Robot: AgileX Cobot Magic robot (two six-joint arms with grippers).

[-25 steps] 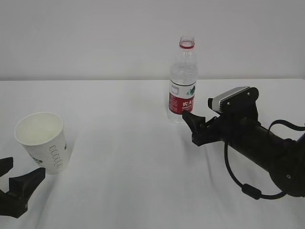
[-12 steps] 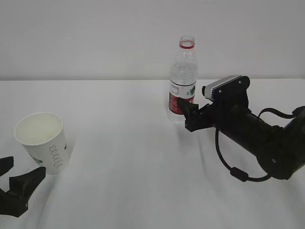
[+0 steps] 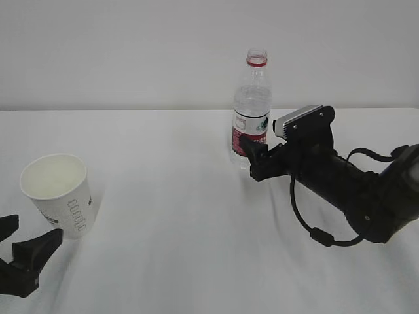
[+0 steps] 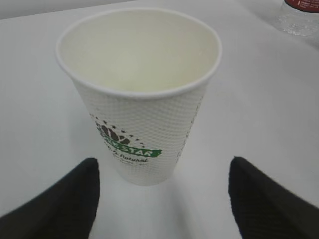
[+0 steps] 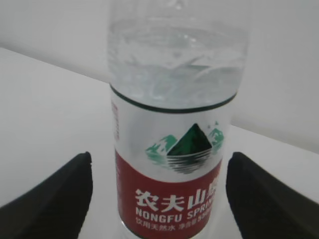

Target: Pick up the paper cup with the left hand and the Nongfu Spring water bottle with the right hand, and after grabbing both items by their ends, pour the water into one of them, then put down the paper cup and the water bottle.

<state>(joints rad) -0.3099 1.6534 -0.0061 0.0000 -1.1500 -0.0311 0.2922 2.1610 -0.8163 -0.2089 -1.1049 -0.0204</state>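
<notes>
While my left gripper [image 4: 162,199] waits low on the table with its jaws spread wide, nothing is between them but bare tabletop. Its two dark fingers [image 4: 60,199] frame the foot of the cup [image 4: 139,94] in the left wrist view, one on each side, neither touching it. From the exterior view I see that gripper [image 3: 19,252] at the bottom left corner, just in front of the cup [image 3: 60,194] and slightly to its left. The cup stands upright on the white table [image 3: 170,196], mouth open, and its inside looks dry and empty. A green logo with lettering sits on its dotted wall.

My right gripper [image 5: 159,199] is likewise wide open and holds nothing. Its fingers [image 5: 55,199] flank the bottle [image 5: 172,149] at label height, with a clear gap on each side in the right wrist view. In the exterior view the near fingertip overlaps the label of the bottle [image 3: 251,111], so I cannot tell from there whether it touches. My right arm [image 3: 347,186] reaches in from the right edge, slanting up toward the bottle, with the wrist camera [image 3: 298,121] on top.

The bottle stands upright toward the back of the table, uncapped, with a red ring at the neck. Water [image 5: 174,74] shows above the label. Cup and bottle are well apart.
</notes>
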